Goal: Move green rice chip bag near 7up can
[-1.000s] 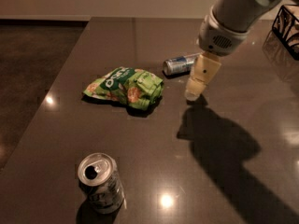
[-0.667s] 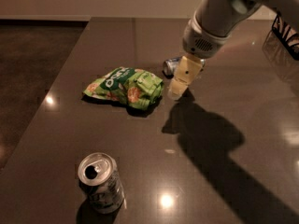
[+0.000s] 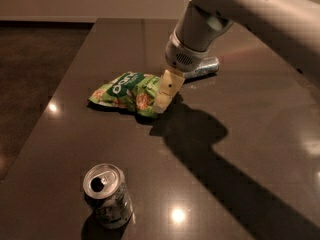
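Note:
The green rice chip bag (image 3: 127, 92) lies crumpled on the dark table, left of centre. The 7up can (image 3: 107, 195) stands upright near the front edge, well in front of the bag, its pull-tab top open. My gripper (image 3: 164, 95) reaches down from the upper right and its cream-coloured tip is at the bag's right end, touching or just over it. My arm covers part of the area behind the bag.
A slim silver-and-blue can (image 3: 202, 68) lies on its side behind the gripper, partly hidden by my arm. The dark table (image 3: 240, 134) ends at the left with dark floor beyond. My arm's shadow falls across the table's right front.
My gripper has moved left and down, from beside the lying can to the right end of the green bag. The bag and both cans have stayed put.

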You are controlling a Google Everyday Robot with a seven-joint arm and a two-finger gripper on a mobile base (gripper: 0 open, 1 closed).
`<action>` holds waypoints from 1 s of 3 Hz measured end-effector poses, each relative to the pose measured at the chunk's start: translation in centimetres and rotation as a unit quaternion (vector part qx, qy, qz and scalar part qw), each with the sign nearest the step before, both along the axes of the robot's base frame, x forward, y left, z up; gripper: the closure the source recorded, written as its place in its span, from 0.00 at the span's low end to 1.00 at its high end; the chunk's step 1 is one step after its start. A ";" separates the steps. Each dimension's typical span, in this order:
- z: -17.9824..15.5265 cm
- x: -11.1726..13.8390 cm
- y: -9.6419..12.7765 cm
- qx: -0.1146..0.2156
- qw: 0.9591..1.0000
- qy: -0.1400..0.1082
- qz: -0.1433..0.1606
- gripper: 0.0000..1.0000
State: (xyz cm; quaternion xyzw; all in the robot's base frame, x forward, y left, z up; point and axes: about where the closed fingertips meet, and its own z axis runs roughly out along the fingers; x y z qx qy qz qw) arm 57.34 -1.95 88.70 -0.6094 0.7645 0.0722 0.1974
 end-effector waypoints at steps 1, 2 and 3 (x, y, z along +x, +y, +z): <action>-1.0 0.2 1.7 0.002 1.000 0.010 0.011 0.00; -1.6 -0.2 3.6 0.008 0.999 0.022 0.025 0.00; -2.0 -0.6 4.9 0.006 0.999 0.035 0.038 0.18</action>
